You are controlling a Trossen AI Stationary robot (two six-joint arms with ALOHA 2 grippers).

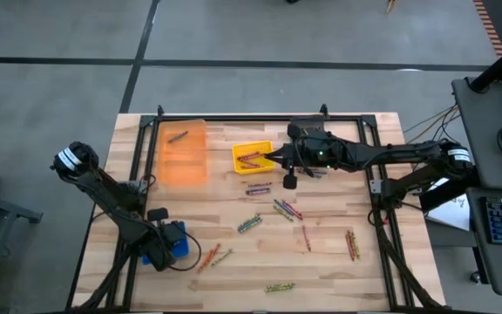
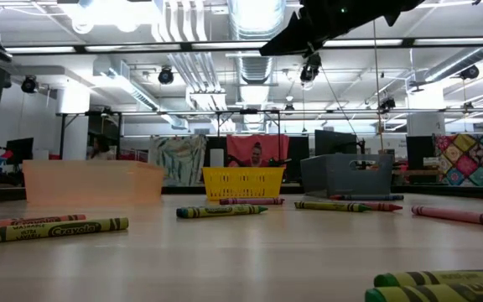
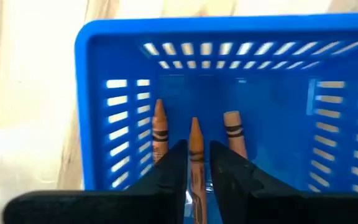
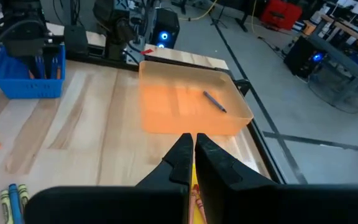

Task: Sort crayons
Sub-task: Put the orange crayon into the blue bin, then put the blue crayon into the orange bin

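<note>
Crayons (image 1: 287, 210) lie all over our table. Our left pincer (image 3: 197, 167) is opening over an orange one in the blue bin (image 3: 114, 50); it could catch there. Our right pincer (image 4: 191, 149) is closed.

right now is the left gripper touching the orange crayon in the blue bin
Cannot tell. In the left wrist view the orange crayon lies below the left gripper's jaws in the blue bin, but neither contact nor a gap shows plainly.
</note>
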